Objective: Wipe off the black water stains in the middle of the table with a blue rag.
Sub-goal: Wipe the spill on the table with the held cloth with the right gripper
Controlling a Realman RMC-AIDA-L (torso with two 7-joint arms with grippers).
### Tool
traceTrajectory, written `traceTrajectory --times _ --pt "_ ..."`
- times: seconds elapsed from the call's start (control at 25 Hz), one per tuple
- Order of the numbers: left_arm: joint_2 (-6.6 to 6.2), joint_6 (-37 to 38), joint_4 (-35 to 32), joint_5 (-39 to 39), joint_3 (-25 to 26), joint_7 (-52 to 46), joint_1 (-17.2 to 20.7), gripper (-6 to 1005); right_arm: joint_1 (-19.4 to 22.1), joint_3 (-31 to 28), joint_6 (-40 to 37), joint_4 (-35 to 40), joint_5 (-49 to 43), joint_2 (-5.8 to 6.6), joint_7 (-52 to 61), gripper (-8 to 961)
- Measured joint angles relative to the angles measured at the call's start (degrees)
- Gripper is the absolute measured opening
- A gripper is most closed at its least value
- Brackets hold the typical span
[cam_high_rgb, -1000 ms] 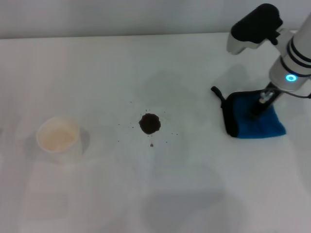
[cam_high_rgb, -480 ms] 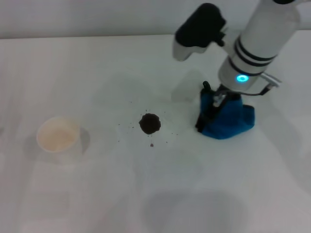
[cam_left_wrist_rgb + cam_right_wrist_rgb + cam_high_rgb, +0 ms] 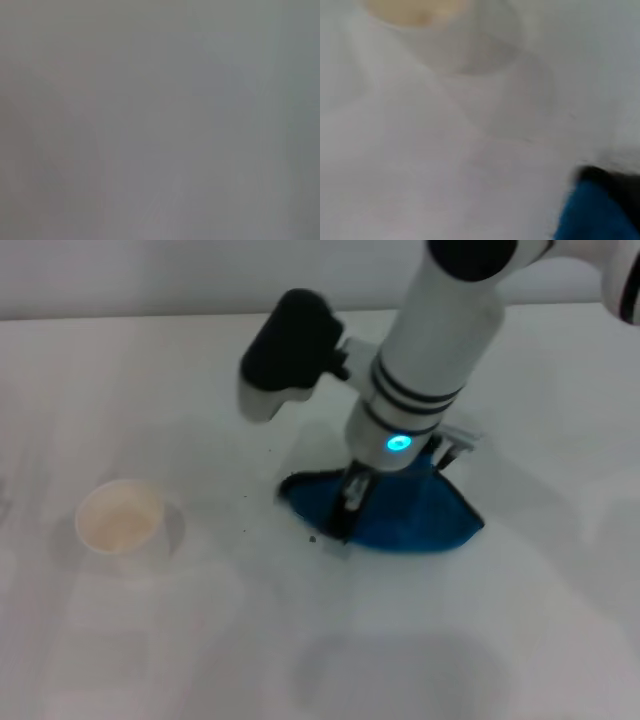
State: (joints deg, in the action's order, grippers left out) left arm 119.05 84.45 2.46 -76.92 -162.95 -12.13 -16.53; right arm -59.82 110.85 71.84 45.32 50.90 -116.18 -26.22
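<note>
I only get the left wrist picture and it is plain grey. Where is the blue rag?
Observer: In the head view the blue rag lies on the table, near its middle, with the right gripper pressed down onto it.
Operator: Is the dark blot showing?
Observer: The blot itself is not in sight. Only a few specks show at the rag's edge nearest the paper cup.
Operator: A cup?
Observer: Yes, a white paper cup stands apart from the rag on the robot's left side. The right wrist view shows it too, blurred.
Operator: And the left arm?
Observer: It is not in the head view at all.
</note>
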Motion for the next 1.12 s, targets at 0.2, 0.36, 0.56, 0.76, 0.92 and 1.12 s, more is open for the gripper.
traceTrajectory --times 0.2,0.36,0.56,0.76,0.92,1.12 --pt "-0.03 -0.03 -0.03 0.02 0.0 0.0 -0.14 892 -2.57 7.33 -1.32 1.02 8.63 -0.01 -0.41 2" --pt "-0.05 -0.36 -0.41 0.02 0.0 0.0 -0.26 892 -3.72 10.78 -1.54 2.99 12.71 -0.01 -0.71 2" --pt "-0.05 -0.7 -0.63 0.02 0.0 0.0 -0.48 892 -5.45 12.99 -4.43 1.21 13.72 -0.01 -0.86 3" --pt "-0.05 -0.76 -0.66 0.02 0.0 0.0 -0.35 891 -7.72 13.4 -10.52 -7.5 12.13 -0.01 -1.19 2" --pt "0.01 -0.78 -0.71 0.02 0.0 0.0 -0.15 891 -8.29 13.41 -14.06 -11.44 10.3 -0.01 -0.96 2" --pt "0.04 -0.79 -0.71 0.02 0.0 0.0 -0.32 891 -8.36 13.44 -17.0 -12.67 6.52 -0.01 1.38 2"
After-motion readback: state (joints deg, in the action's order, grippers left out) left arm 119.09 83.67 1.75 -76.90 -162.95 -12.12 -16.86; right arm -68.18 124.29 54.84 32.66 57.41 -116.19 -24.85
